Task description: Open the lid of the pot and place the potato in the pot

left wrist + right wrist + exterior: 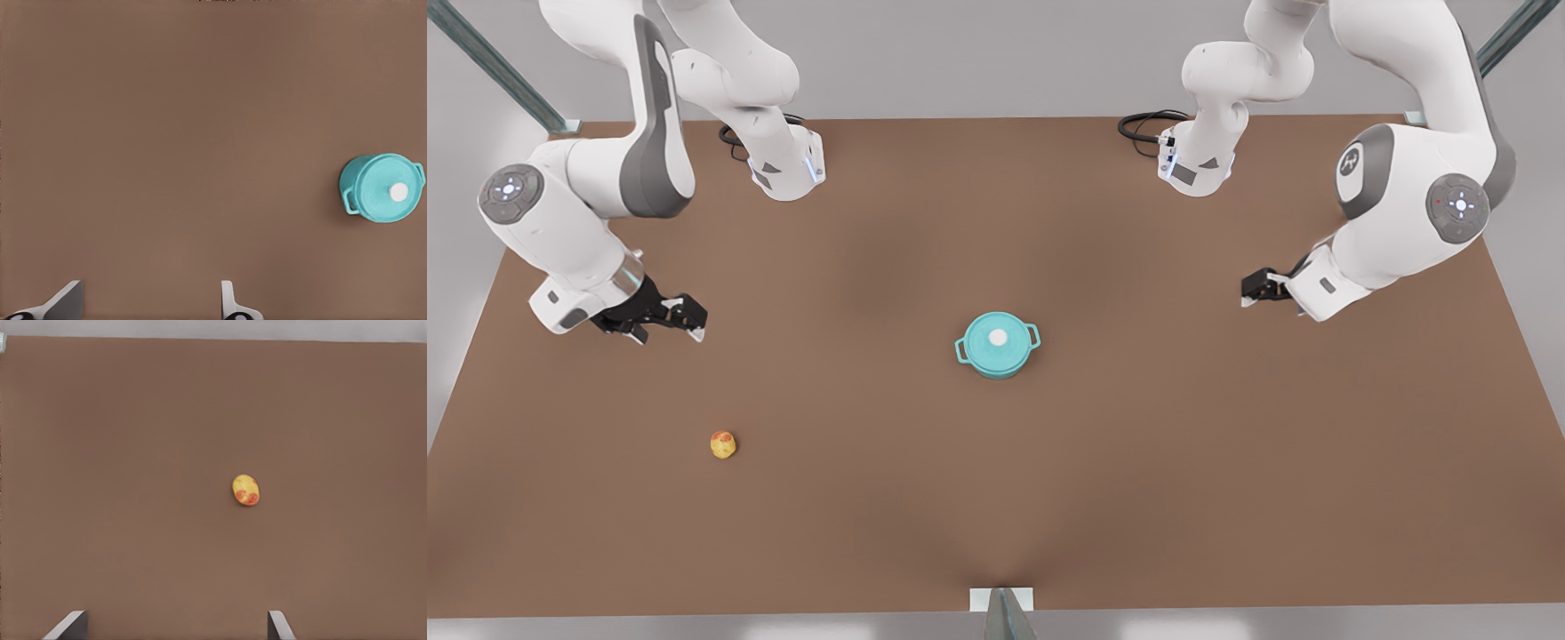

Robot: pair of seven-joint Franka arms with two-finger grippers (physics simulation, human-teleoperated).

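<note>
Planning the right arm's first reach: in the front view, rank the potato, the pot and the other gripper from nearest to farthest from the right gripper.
From the right gripper, at the front view's left:
1. Potato, close by, toward the table's near edge.
2. Pot, at the table's centre.
3. Left gripper, across at the front view's right.

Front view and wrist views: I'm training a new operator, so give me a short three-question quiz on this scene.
1. True or false: the lid sits on the pot.
2. The potato lies: A) inside the pot, B) on the table, apart from the pot, C) on the lid.
3. Fill in: the left gripper and the right gripper both have fingers ____.

Key: 1 true; 2 B; 3 open.
</note>
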